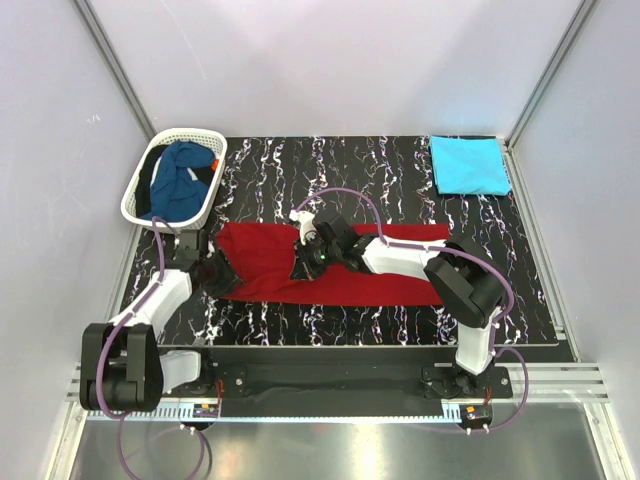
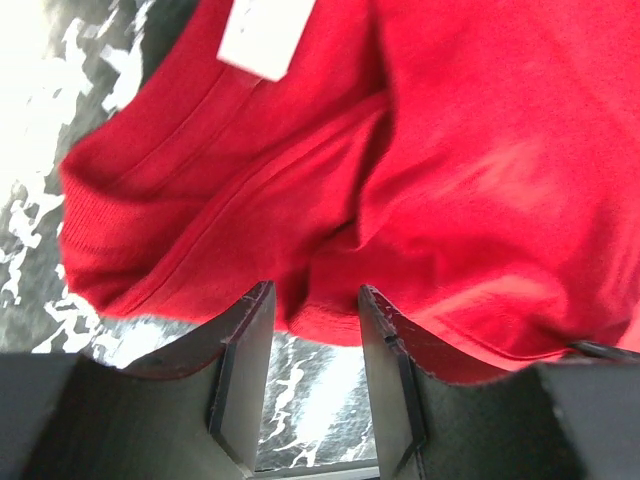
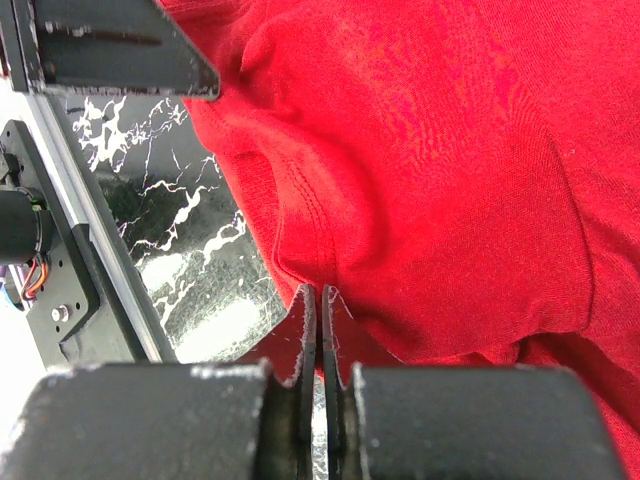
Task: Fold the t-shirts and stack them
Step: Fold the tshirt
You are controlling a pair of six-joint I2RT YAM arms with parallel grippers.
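T-shirts: the red t-shirt (image 1: 350, 288) lies spread across the middle of the worktop (image 1: 300, 165), long side going left to right, with both arms over it.
Turquoise t-shirt (image 1: 468, 165): folded flat at the far right corner, well apart from the red one.
Dark blue t-shirt (image 1: 180, 180): crumpled inside the white basket (image 1: 135, 195) at the far left.
Left claw (image 2: 312, 330): at the left end of the red t-shirt, low over the worktop. The two fingers (image 2: 240, 370) stand apart and a bulge of red cloth sits at their tips. It is hard to see if they press it, so probably it is only resting there.
Right claw (image 3: 318, 330): at the middle of the shirt. The fingers are almost together, with only a thin slit, and they pinch the stitched hem of the red cloth.
White tag (image 2: 262, 35): sewn on the red cloth, seen in the left wrist view.
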